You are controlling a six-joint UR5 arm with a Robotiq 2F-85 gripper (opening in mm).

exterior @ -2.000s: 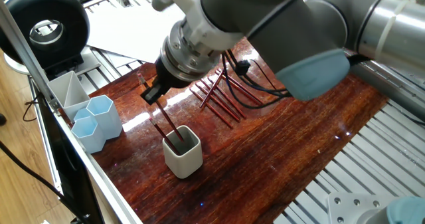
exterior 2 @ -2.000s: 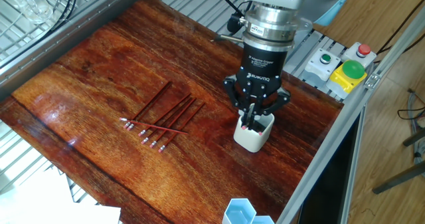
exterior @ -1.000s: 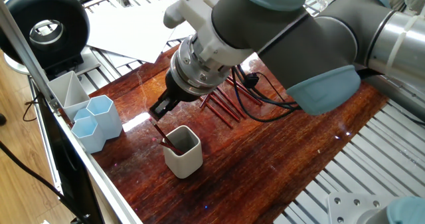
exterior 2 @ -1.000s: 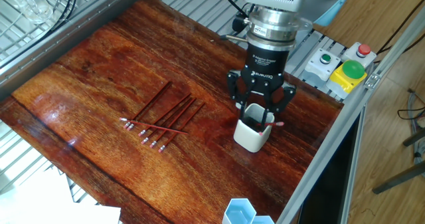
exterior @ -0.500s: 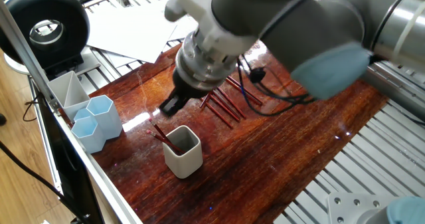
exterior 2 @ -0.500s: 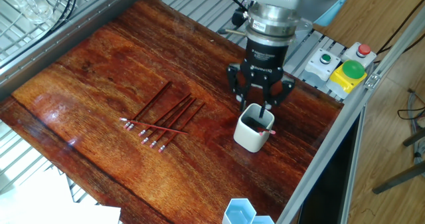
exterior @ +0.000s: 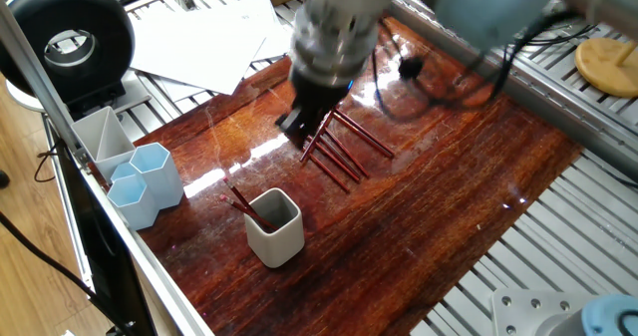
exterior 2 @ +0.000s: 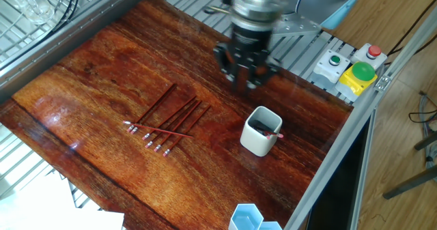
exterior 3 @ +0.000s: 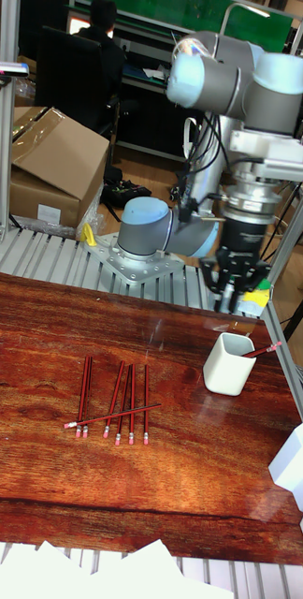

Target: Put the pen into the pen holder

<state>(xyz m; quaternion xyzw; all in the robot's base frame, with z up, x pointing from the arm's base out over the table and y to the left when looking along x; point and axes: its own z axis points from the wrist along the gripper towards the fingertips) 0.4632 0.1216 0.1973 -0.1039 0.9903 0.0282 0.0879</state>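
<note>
With my empty claw blurred, its opening unreadable, I judged it best to centre squarely over one red pencil at nine o'clock from the pen holder.

Seven loose pens, one pen holder, two blue cups.

A robotics lab: aluminium frame bench, emergency-stop buttons.
</note>
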